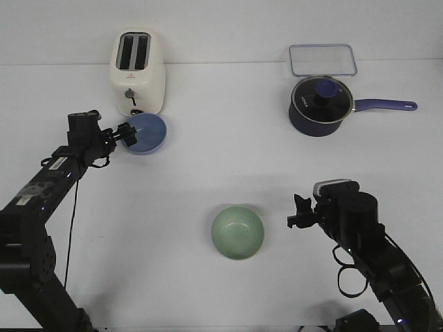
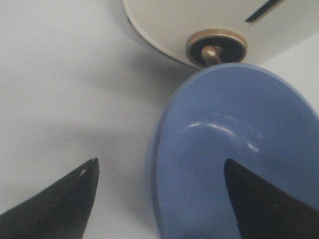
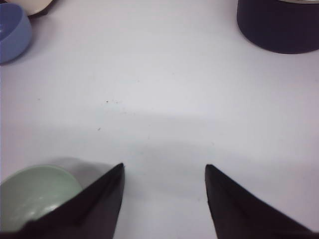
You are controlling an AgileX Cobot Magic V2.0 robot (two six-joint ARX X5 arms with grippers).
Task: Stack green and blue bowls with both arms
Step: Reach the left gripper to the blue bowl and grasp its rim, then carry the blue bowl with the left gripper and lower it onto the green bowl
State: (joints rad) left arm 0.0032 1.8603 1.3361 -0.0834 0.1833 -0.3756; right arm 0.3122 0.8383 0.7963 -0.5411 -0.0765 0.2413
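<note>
The blue bowl (image 1: 147, 133) sits just in front of the toaster, at the back left of the table. My left gripper (image 1: 127, 134) is open at the bowl's left rim. In the left wrist view its jaws (image 2: 160, 160) straddle the rim of the blue bowl (image 2: 234, 144), one finger over the inside and one outside over the table. The green bowl (image 1: 237, 232) stands at the front centre. My right gripper (image 1: 299, 211) is open and empty just right of it. The right wrist view shows this gripper (image 3: 164, 165) over bare table, with the green bowl (image 3: 32, 196) beside one finger.
A cream toaster (image 1: 138, 69) stands right behind the blue bowl, its knob (image 2: 217, 47) close to the rim. A dark navy saucepan (image 1: 320, 104) with a glass lid and long handle is at the back right, with a clear lid (image 1: 322, 60) behind it.
</note>
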